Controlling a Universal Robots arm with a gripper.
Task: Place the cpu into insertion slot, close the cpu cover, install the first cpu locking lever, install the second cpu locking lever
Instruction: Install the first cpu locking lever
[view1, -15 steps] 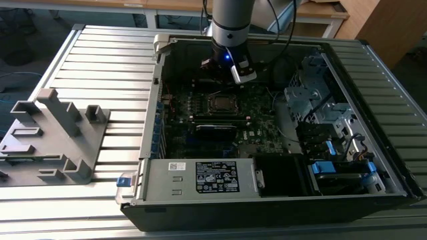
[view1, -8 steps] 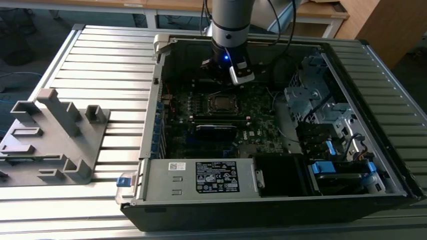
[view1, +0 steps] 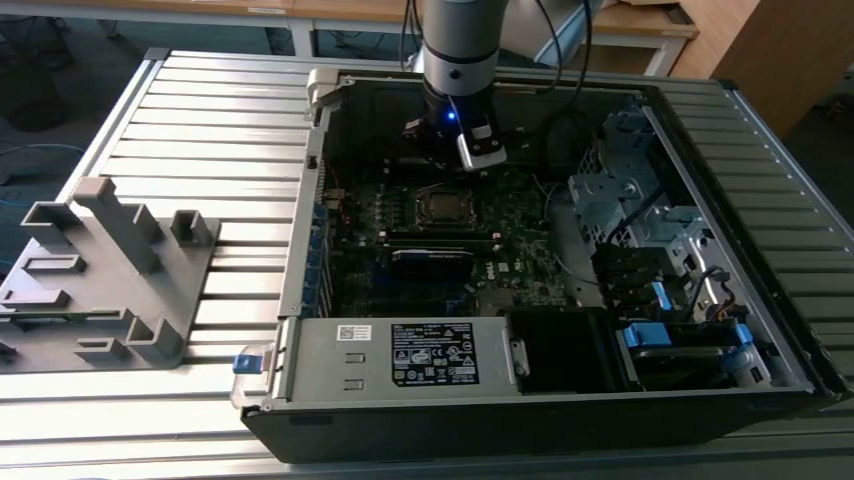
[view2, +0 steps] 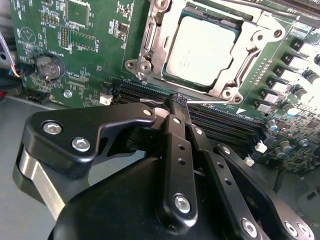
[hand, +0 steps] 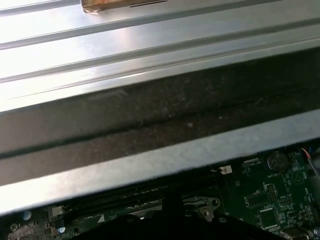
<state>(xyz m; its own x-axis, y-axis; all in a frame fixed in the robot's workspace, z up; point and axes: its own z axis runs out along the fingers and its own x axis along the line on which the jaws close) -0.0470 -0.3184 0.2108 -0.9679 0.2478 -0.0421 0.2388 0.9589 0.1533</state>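
Observation:
In the second wrist view the cpu (view2: 202, 50) lies flat in the insertion slot (view2: 150, 37), its dull silver face up. The cpu cover (view2: 245, 55), a silvery frame, lies down over the chip's edges. A thin metal lever rod (view2: 215, 104) runs along the socket edge nearest my fingertips. My gripper (view2: 177, 101) hovers just off that edge, its black fingers (view2: 176, 150) drawn together to one tip, with nothing visible between them. In the exterior view the gripper (view1: 461, 160) hangs inside the open case, just behind the insertion slot (view1: 441, 205).
Black memory slots (view2: 225, 122) lie beneath my fingers. A coin battery (view2: 47, 67) sits on the board. The grey power-supply box (view1: 400, 355) fills the case front, a drive cage (view1: 627, 200) stands at the exterior view's right, and a grey fixture (view1: 107, 270) rests on the slatted table.

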